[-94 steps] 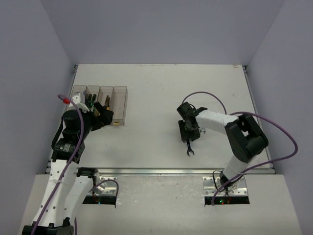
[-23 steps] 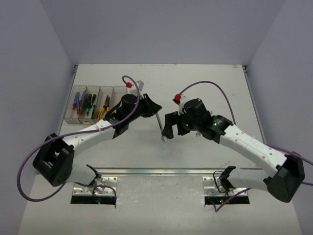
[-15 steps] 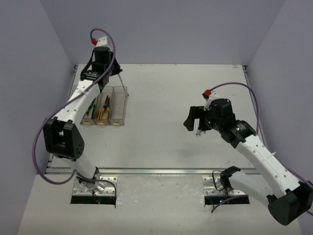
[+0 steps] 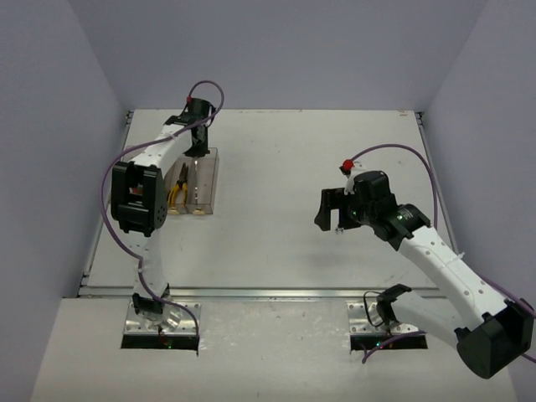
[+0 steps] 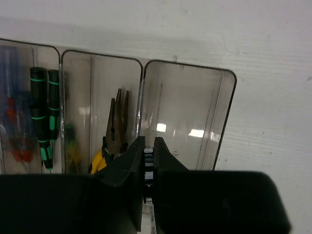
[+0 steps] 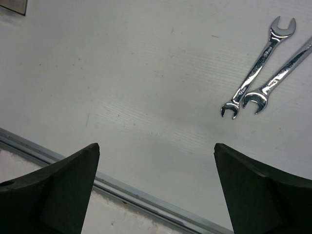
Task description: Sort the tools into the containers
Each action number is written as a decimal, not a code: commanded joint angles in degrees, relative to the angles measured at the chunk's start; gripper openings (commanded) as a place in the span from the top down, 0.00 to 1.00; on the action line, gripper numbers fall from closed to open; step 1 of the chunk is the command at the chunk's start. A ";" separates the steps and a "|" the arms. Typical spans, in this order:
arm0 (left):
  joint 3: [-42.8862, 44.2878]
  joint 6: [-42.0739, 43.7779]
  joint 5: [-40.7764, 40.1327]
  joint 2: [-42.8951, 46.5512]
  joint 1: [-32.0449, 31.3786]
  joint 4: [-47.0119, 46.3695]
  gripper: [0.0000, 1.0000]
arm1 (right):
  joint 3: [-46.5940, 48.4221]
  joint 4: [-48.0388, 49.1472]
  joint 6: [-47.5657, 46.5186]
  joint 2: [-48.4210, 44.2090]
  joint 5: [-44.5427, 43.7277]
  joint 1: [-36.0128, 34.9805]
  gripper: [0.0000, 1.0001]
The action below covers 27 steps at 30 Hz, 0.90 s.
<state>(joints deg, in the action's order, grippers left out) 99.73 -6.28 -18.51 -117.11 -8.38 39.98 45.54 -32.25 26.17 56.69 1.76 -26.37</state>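
Note:
The containers (image 4: pixel 205 186) stand in a clear row at the table's back left. My left gripper (image 4: pixel 198 144) hangs over the far end of the rightmost bin (image 5: pixel 187 117), shut on a silver wrench (image 5: pixel 147 166) seen edge-on between its jaws (image 5: pixel 146 142). In the other bins lie yellow-handled pliers (image 5: pixel 113 129), black/green screwdrivers (image 5: pixel 41 117) and blue/red screwdrivers (image 5: pixel 9 122). My right gripper (image 4: pixel 329 211) hovers wide open over mid-right table, holding nothing (image 6: pixel 156 146). Two more silver wrenches (image 6: pixel 257 68) (image 6: pixel 283 74) lie side by side on the table beyond it.
A metal rail (image 6: pixel 146 197) runs along the table's near edge, just below my right gripper. The left arm (image 4: pixel 134 197) reaches over the left bins. Purple walls close in the table at the back and both sides.
The left arm has taken the wrench from the right gripper and swung it to above the rightmost bin. The right gripper, open since handing it off, has risen.

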 commanded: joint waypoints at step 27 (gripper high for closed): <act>-53.66 -12.28 12.42 76.34 -11.75 -12.61 0.00 | 11.49 0.36 4.32 34.49 -10.22 20.59 0.48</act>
<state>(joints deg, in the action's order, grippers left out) 53.15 -19.56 -8.39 -44.21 -20.38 27.03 52.70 -33.81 30.53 87.03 -7.41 -9.25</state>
